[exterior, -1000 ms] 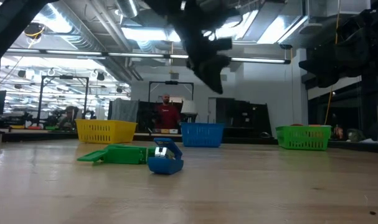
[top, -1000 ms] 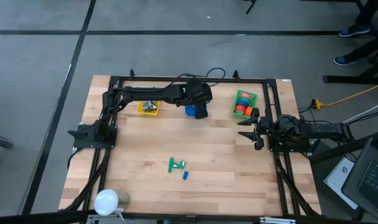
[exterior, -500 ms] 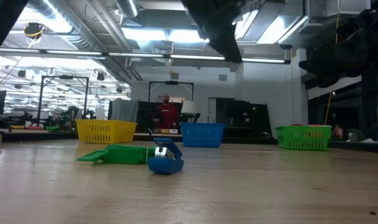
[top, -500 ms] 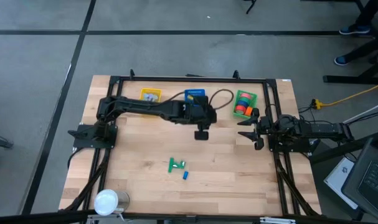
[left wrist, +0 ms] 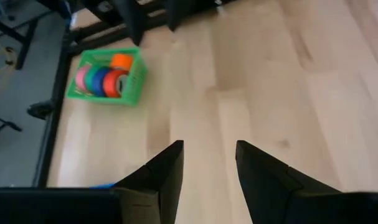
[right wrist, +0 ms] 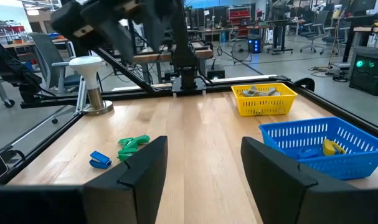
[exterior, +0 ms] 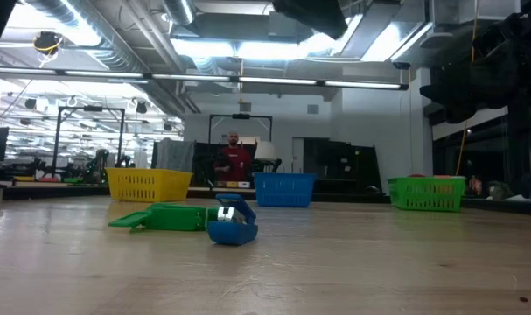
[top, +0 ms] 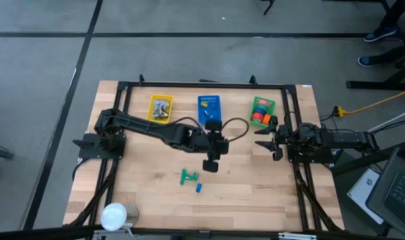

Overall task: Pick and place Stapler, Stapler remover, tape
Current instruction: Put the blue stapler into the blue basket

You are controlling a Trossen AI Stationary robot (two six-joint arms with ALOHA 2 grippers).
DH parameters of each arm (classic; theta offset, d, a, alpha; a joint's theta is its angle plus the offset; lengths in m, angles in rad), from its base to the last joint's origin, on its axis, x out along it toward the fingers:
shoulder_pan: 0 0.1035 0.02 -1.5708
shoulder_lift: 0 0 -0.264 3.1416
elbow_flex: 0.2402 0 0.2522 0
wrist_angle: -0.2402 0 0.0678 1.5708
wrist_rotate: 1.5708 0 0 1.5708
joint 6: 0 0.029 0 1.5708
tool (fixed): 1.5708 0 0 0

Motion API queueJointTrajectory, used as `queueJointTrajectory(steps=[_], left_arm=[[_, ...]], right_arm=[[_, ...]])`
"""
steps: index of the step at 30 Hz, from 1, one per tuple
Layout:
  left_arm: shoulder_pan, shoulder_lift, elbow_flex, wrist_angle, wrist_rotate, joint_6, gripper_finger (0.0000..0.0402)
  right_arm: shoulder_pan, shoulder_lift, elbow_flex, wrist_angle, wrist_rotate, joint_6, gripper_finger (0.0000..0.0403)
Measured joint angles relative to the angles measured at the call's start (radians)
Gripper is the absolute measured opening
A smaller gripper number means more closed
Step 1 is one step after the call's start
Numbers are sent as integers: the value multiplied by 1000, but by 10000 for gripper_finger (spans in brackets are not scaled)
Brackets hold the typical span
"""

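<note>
The left tool [top: 211, 164] hangs above mid-table, fingers apart and empty; the right tool [top: 271, 139], also parted, waits at the right edge; the green stapler [top: 188, 177] lies toward the front edge, long axis roughly left-right; the stapler remover [top: 198, 188] just beside risks being knocked on descent.

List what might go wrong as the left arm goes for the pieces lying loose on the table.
1. The green stapler and the small blue piece lie close together, so the left gripper, open above the table, may nudge one while closing on the other.
2. The blue piece is small and low, so it could slip from the fingers.
3. The blue basket stands between two others, so a drop might land in the wrong one.
</note>
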State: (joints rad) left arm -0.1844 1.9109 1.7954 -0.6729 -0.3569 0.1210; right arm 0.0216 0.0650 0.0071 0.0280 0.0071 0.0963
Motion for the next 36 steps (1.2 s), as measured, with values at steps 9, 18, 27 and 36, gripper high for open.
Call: queueJointTrajectory(steps=[9, 18, 27, 36], left_arm=[[-77, -14, -6, -187, 91, -59, 144], [-122, 17, -30, -318, 126, -192, 139], [-178, 11, -234, -233, 132, -334, 139], [-184, 11, -362, 5, 229, -329, 139]], right_arm=[[0, 0, 0, 0, 0, 0, 210], [0, 0, 0, 0, 0, 0, 211], [0, 0, 0, 0, 0, 0, 211], [0, 0, 0, 0, 0, 0, 211]])
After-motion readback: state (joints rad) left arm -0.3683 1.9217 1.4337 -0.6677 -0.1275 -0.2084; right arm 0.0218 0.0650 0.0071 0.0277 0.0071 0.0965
